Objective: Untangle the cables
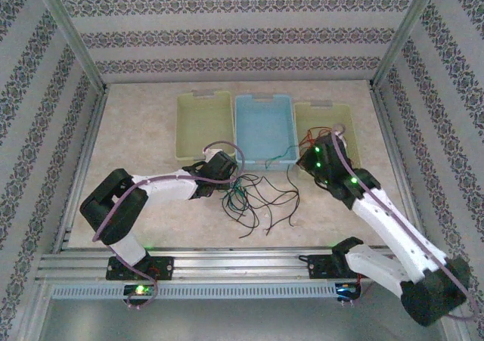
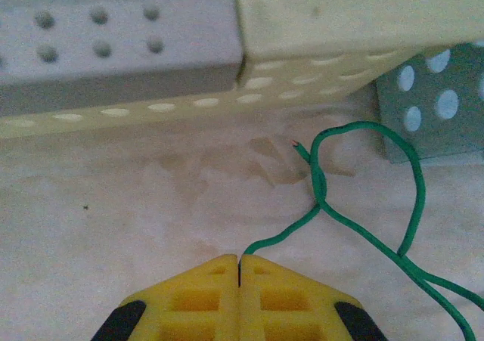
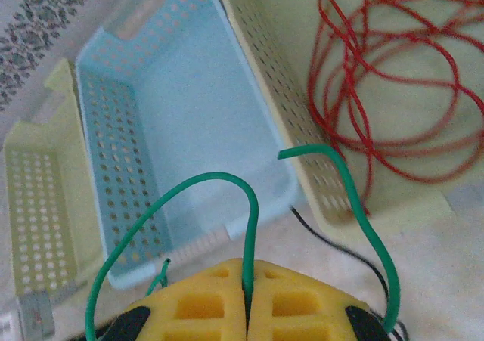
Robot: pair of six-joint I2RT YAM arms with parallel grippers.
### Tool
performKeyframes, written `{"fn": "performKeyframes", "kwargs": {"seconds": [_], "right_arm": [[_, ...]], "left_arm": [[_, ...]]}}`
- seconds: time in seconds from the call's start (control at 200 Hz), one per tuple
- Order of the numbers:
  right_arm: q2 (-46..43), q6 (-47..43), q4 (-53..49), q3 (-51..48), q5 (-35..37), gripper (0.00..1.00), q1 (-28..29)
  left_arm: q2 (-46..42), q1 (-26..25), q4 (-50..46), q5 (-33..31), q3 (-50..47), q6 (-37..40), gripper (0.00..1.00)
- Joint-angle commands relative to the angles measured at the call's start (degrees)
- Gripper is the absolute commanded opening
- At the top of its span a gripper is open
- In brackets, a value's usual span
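A loose tangle of thin black and green cables (image 1: 253,197) lies on the table in front of the bins. My left gripper (image 2: 240,259) is shut on one green cable (image 2: 355,229), which leaves the fingertips and twists around itself just ahead; it sits at the tangle's left edge (image 1: 224,176). My right gripper (image 3: 247,271) is shut on a green cable (image 3: 189,186) that arches up over the blue bin's near corner; from above it hangs at the tangle's upper right (image 1: 306,162). Red cables (image 3: 393,91) lie coiled in the right bin. A black cable (image 3: 333,243) runs below that bin.
Three perforated bins stand in a row at the back: a yellow-green one (image 1: 204,125), a blue one (image 1: 265,133) and another yellow-green one (image 1: 344,125). Patterned walls and metal frame posts enclose the table. The left bin's wall (image 2: 151,106) is close ahead of my left gripper.
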Motion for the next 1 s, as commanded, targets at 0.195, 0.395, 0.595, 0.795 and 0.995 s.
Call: {"fn": "performKeyframes", "kwargs": {"seconds": [0.195, 0.395, 0.595, 0.795, 0.995], "right_arm": [[25.8, -7.58, 18.09, 13.95, -0.9, 0.01, -2.12], [30.37, -9.42, 18.62, 16.98, -4.54, 0.46, 0.08], [25.18, -15.36, 14.86, 13.29, -7.15, 0.5, 5.36], [18.59, -17.65, 12.82, 6.84, -6.66, 0.5, 9.11], [17.61, -18.11, 10.91, 5.26, -5.3, 0.51, 11.21]], "left_arm": [[-6.8, -0.69, 2.17, 1.85, -1.31, 2.86, 0.18], [-10.49, -0.01, 2.8, 3.69, -2.15, 2.74, 0.48], [-13.28, 1.03, 1.72, 5.68, -4.23, 2.55, 0.58], [-13.55, 2.89, -1.48, 7.81, -4.8, 3.33, 0.44], [-10.9, 4.05, -0.61, 11.52, -4.58, 4.23, 0.41]]}}
